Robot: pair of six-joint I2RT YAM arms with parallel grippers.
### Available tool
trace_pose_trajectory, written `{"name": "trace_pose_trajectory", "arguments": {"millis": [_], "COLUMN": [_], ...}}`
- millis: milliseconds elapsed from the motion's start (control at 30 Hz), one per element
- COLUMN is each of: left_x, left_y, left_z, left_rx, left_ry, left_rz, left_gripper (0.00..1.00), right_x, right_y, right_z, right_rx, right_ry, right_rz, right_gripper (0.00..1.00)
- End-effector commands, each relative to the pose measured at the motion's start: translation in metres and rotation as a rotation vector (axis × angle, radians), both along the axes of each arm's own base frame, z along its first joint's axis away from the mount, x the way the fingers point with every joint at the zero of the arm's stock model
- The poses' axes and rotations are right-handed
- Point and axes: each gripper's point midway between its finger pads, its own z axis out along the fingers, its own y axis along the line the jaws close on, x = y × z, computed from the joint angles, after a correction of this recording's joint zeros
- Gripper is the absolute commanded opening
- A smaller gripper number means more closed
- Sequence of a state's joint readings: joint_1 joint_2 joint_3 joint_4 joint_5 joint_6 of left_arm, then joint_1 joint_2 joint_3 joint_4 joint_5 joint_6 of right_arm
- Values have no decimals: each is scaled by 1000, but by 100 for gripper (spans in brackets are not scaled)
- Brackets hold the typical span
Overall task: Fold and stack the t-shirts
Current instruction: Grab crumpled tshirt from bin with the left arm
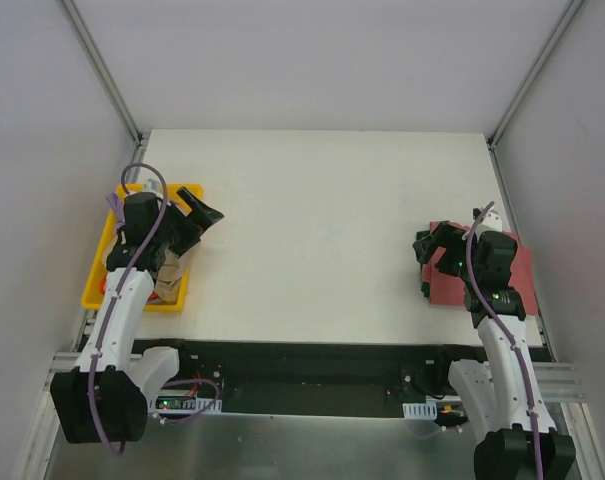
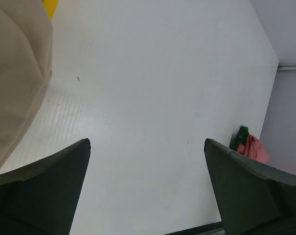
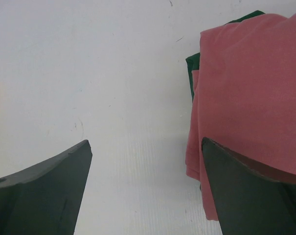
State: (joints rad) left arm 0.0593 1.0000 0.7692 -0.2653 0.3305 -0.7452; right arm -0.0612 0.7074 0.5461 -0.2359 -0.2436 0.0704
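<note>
Red t-shirt (image 3: 250,88), partly under right gripper (image 3: 145,142)

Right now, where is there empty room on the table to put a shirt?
The wide white middle of the table is bare, from the yellow bin on the left to the red t-shirt on the right, back to the far edge. It is crowded at the left edge, where the tan t-shirt lies in the bin, and around the red t-shirt.

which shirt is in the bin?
The tan shirt, in the yellow bin at left. The red shirt lies on the table at right.
</note>
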Motion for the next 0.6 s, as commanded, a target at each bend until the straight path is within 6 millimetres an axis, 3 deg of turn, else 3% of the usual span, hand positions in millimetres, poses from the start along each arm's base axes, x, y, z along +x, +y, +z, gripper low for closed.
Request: {"name": "trace_pose_trajectory", "arguments": {"millis": [0,100,367,567], "left_x": [-1,-7,-30,-26], "left_y": [21,36,110,126], "left_z": [17,19,-7,-47], "left_rx": [106,162,326,271], "left_ry": [-84,-79,73,262], "left_rz": [77,150,523,559], "left_gripper": [99,99,99,99], "right_x": [5,5,5,5], "right_y": [-1,1,17,19], "right_z": [23,21,16,2], "right_rx": [-3,2,48,63], "right_ry": [-76,-79,-75,-21], "right_rz": [-11,4,92,96], "right_gripper": [96,96,96,96]}}
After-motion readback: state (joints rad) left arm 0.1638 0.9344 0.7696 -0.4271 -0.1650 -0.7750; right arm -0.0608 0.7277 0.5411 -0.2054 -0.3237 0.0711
